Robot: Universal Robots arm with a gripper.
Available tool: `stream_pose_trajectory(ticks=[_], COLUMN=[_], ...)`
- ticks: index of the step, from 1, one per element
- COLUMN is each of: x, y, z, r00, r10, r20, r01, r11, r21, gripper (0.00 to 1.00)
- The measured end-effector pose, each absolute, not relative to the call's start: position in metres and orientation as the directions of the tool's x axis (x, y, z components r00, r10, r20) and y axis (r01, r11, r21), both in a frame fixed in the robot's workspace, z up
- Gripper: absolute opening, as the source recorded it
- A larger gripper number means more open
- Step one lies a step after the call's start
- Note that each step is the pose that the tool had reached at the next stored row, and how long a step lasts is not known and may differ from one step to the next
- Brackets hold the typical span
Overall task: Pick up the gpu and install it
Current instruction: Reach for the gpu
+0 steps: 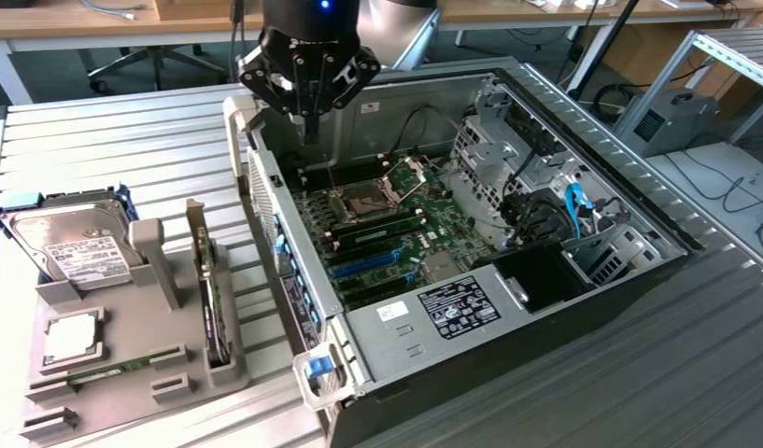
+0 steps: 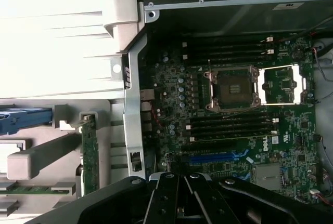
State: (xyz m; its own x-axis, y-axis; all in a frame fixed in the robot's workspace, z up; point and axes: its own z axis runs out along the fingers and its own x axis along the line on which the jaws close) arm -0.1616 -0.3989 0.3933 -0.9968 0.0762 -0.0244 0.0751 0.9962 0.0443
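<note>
- The gpu (image 1: 210,299) stands on edge in a slot of the grey holder (image 1: 157,271), along the holder's edge nearest the computer case (image 1: 288,271).
- The pincer (image 1: 310,131) hangs over the case's rear wall, well apart from the card, with its fingers together and holding nothing.
- The pickup is not yet begun. Done well, it likely calls for fingers parted before descent, a square grip on the card's top edge, and a straight lift out of the slot.
- The hard drive (image 1: 76,247) stands at the holder's opposite edge.
</note>
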Motion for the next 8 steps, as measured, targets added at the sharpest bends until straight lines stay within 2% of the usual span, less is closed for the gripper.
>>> stream_pose_trajectory(ticks=[8], x=[-0.1644], y=[-0.3989], z=[0.3933], r00=[-0.997], r10=[0.076], r20=[-0.024], r01=[0.075], r11=[0.996], r21=[0.044], gripper=[0.11])
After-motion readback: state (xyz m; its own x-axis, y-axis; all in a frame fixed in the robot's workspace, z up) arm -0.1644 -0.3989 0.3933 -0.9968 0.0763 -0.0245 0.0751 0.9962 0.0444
